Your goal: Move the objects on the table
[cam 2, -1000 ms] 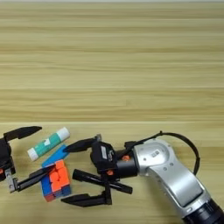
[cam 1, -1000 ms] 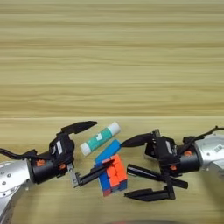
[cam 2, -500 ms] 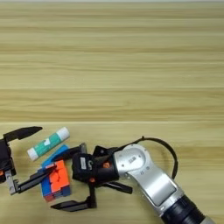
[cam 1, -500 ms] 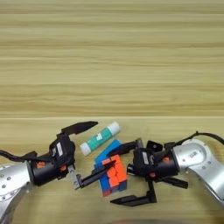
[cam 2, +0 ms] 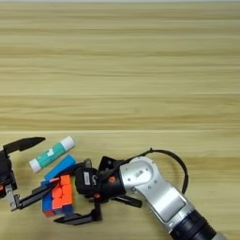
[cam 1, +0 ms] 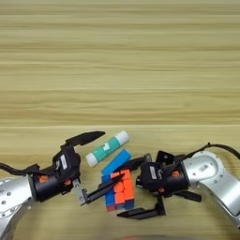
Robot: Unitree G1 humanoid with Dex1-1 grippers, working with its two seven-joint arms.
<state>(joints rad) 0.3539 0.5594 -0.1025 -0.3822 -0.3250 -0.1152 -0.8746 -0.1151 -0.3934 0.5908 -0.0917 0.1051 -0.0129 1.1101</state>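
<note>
The orange, blue and red puzzle cube (cam 1: 120,190) sits near the table's (cam 1: 120,70) front edge. A flat blue bar (cam 1: 116,162) leans on its top, and the teal-and-white glue stick (cam 1: 107,147) lies just beyond. My left gripper (cam 1: 95,164) is open around the glue stick, and its lower finger (cam 1: 100,190) reaches above the cube. My right gripper (cam 1: 124,191) is open too, one finger above the cube and one (cam 1: 138,213) below it. The marker and the tiny black-and-white cube are out of view.
Bare wooden table top stretches across the middle and the far half. A black cable (cam 2: 174,161) loops off my right arm's silver forearm (cam 2: 157,185) at the bottom right.
My right gripper has slid left, from beside the cube to straddling it with open fingers. The left gripper has held its place by the glue stick.
</note>
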